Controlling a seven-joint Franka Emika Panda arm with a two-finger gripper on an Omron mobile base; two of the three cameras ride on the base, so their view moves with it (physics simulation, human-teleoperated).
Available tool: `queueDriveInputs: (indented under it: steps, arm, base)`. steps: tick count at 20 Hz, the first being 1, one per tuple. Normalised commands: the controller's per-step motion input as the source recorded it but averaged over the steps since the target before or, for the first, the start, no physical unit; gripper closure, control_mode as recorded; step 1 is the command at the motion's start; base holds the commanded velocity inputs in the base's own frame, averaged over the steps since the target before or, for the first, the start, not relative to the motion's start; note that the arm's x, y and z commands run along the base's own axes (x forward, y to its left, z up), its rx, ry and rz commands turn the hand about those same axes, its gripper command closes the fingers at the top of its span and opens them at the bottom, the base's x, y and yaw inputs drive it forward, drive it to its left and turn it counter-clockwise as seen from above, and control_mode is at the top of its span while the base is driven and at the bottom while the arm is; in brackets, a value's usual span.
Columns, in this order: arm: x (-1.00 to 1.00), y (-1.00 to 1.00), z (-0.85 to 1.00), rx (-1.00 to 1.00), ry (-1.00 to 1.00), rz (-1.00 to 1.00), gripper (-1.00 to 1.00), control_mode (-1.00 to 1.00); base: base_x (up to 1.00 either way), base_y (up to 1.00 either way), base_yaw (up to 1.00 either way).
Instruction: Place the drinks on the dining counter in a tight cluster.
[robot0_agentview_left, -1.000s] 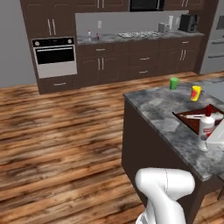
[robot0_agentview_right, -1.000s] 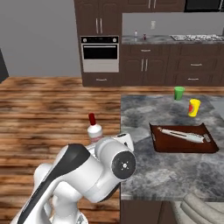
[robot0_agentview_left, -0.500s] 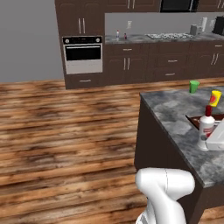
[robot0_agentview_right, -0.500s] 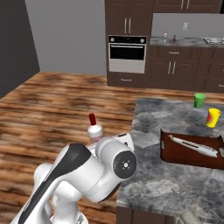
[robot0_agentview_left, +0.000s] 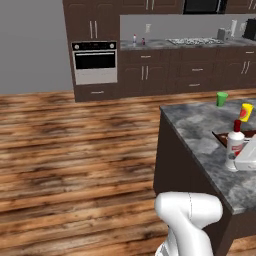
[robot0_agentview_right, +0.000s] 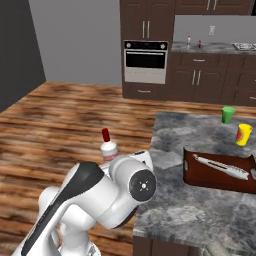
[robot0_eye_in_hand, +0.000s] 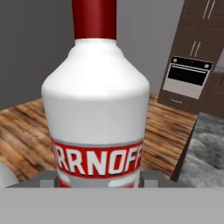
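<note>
In the left base view the whole scene has stayed in place since a second ago, so the base is still; the white bottle rides over the table edge. In the right base view it stands above the arm, beside the table. In the hand view the tool is clamped on the bottle, so two drinks remain on the wall counter.

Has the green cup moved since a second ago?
No. The green cup keeps its spot beside the yellow cup on the dining counter; the whole picture stayed in place because the base is still.
</note>
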Motion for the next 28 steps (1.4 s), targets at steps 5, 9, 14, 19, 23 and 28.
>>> queueDriveInputs:
  steps: [5, 9, 14, 19, 23, 28]
  arm:
    - [0.00, 0.00, 0.00, 0.00, 0.00, 0.00, 1.00, 1.00]
    - [0.41, -0.31, 0.06, 0.00, 0.23, 0.03, 1.00, -1.00]
    - [0.70, -0.11, 0.24, 0.00, 0.42, 0.08, 1.00, -1.00]
    - [0.51, -0.19, 0.11, -0.01, 0.42, 0.07, 1.00, -1.00]
    - [0.22, -0.68, -0.11, 0.02, 0.16, 0.10, 1.00, -1.00]
    - [0.09, -0.88, -0.24, 0.04, 0.00, 0.03, 1.00, -1.00]
  base:
    - [0.10, -0.29, 0.00]
    - [0.00, 0.00, 0.00]
    - [0.00, 0.00, 0.00]
    - [0.00, 0.00, 0.00]
    - [0.00, 0.00, 0.00]
    - [0.00, 0.00, 0.00]
